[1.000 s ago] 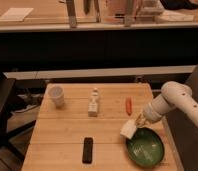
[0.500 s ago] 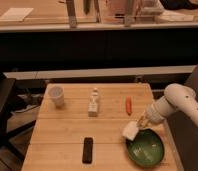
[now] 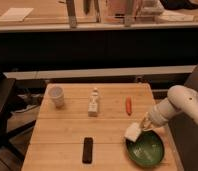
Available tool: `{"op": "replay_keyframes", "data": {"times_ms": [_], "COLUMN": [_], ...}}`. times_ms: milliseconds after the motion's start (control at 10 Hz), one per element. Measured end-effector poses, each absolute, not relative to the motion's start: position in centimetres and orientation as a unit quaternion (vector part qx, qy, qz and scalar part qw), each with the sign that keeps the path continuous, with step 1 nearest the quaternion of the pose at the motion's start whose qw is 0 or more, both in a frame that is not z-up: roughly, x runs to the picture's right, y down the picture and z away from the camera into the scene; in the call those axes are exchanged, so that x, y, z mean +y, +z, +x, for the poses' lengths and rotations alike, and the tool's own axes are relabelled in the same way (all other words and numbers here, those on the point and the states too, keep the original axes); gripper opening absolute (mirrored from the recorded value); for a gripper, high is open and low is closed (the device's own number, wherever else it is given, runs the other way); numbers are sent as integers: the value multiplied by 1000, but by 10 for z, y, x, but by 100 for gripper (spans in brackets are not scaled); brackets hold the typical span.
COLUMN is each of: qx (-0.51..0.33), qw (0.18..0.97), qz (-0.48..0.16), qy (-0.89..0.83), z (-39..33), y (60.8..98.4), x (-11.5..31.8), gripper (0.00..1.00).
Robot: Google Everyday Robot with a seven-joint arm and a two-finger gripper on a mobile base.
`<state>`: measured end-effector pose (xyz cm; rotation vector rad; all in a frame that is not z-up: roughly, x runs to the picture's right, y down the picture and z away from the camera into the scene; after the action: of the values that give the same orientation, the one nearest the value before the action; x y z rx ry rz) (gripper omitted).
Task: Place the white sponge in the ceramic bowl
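Gripper (image 3: 143, 123) in the camera view is closed on the white sponge (image 3: 133, 132), which is held tilted at the ceramic bowl's (image 3: 153, 156) ten o'clock rim. Compared with a second ago, the sponge has been carried slightly sideways at about the same height, and still overlaps the bowl's edge. Release over the bowl's rim is judged the remaining step. At the wooden table's (image 3: 67, 135) far side, a white cup (image 3: 56, 96), small bottle (image 3: 94, 102) and carrot (image 3: 128, 105) are left unmoved.

Light wooden tabletop (image 3: 62, 135), slatted, fills lower centre of frame. Directly on it: white cup (image 3: 56, 96) upper left; small white bottle (image 3: 94, 103) at centre; orange carrot-like piece (image 3: 128, 105) right of centre; flat black bar (image 3: 87, 149) at lower centre; ceramic bowl (image 3: 145, 149) lower right. Pincer (image 3: 143, 124) holds white sponge (image 3: 133, 132) at the bowl's upper-left rim.
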<state>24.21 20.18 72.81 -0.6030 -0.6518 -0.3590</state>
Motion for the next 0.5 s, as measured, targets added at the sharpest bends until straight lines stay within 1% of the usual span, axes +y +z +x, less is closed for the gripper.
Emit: {"op": "replay_keyframes", "data": {"times_ms": [100,200,300,400,500], "qx": [-314,-314,-313,-313,-313], "qw": [887,888,888,889,889], "qz": [-290,-290,-290,-290,-290], "qy": [-172,-170,-168,-166,-165], "z": [242,244,246,248,248], "y": [728,727,726,725,725], "x": [203,204,206,207,208], "gripper": [1,4,10,22,31]}}
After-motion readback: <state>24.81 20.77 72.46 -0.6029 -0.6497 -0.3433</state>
